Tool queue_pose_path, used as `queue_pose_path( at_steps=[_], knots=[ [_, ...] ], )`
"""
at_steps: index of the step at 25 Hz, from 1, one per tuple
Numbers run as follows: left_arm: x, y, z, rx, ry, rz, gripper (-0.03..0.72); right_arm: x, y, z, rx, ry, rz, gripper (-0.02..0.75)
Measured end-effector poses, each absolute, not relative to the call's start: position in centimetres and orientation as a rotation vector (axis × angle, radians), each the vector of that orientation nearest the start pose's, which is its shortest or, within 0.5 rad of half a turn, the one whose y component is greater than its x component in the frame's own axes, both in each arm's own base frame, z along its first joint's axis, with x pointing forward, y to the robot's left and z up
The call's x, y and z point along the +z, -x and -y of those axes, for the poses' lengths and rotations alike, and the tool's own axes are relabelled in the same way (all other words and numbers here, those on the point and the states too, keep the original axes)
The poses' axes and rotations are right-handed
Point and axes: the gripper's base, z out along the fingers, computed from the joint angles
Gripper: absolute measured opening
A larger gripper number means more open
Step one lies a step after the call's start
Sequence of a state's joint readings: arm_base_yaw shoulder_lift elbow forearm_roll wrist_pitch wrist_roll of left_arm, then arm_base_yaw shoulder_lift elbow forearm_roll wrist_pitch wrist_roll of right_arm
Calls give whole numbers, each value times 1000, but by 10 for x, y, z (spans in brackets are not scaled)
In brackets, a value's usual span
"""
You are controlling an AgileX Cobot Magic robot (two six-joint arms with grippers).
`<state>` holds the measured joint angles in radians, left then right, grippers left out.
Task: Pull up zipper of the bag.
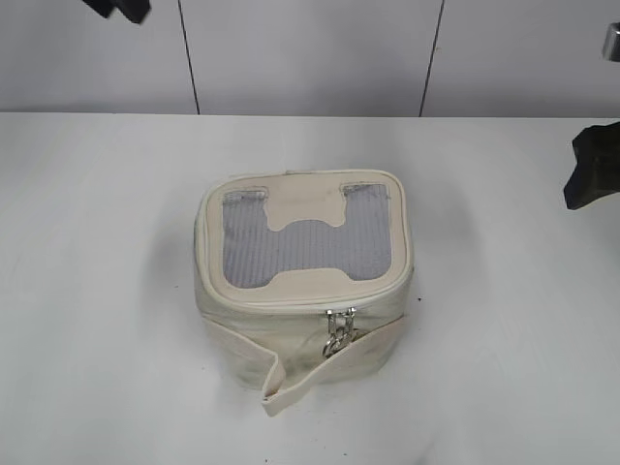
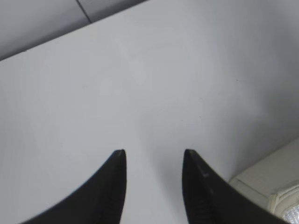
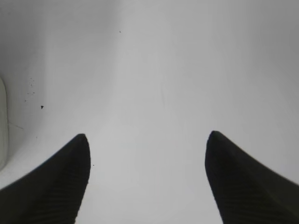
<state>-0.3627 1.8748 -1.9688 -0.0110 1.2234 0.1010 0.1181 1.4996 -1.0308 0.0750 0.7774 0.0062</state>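
Note:
The small boxy cream bag (image 1: 302, 281) stands mid-table, its top a grey mesh window with an H-shaped cream patch. The zipper (image 1: 308, 301) runs round the top rim; its two silver ring pulls (image 1: 339, 329) hang together at the near front. A loose cream strap (image 1: 300, 373) lies across the front. My left gripper (image 2: 153, 154) is open and empty over bare table; a corner of the bag (image 2: 266, 184) shows at its lower right. In the exterior view it is at the top left edge (image 1: 121, 8). My right gripper (image 3: 147, 137) is open and empty, at the right edge (image 1: 593, 170).
The white table (image 1: 97, 291) carries only the bag. A grey panelled wall (image 1: 310, 53) runs behind the table's back edge. A sliver of the bag (image 3: 3, 126) shows at the left edge of the right wrist view.

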Motion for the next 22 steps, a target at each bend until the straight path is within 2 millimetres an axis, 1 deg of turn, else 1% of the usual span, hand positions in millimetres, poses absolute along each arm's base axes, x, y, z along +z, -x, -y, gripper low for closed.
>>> queue_pose_path(
  at_steps=[2, 4, 6, 8, 10, 11, 13, 15, 17, 18, 22],
  knots=[
    [387, -373, 128, -81, -541, -2516, 312, 251, -292, -39, 113, 83, -2749, 594],
    [399, -360, 111, -55, -489, -2507, 312, 251, -290, -39, 112, 77, -2757, 594],
    [405, -344, 91, -20, -427, -2514, 312, 255, -288, -38, 113, 73, -2748, 594],
    [400, -327, 75, 10, -382, -2552, 312, 258, -286, -38, 113, 72, -2738, 593],
    [397, -305, 59, 28, -336, -2581, 312, 262, -283, -38, 114, 72, -2738, 593],
    [391, -295, 53, 35, -320, -2607, 312, 264, -281, -37, 114, 72, -2742, 593],
    [386, -267, 43, 38, -282, -2625, 312, 268, -276, -37, 114, 73, -2748, 593],
    [376, -241, 37, 37, -264, -2623, 312, 274, -271, -36, 115, 75, -2746, 593],
    [373, -214, 32, 24, -236, -2573, 312, 281, -264, -35, 117, 75, -2723, 593],
    [367, -202, 30, 23, -236, -2562, 312, 282, -260, -35, 116, 75, -2716, 593],
    [353, -152, 21, -4, -203, -2445, 312, 287, -237, -32, 114, 80, -2687, 592]
  ],
)
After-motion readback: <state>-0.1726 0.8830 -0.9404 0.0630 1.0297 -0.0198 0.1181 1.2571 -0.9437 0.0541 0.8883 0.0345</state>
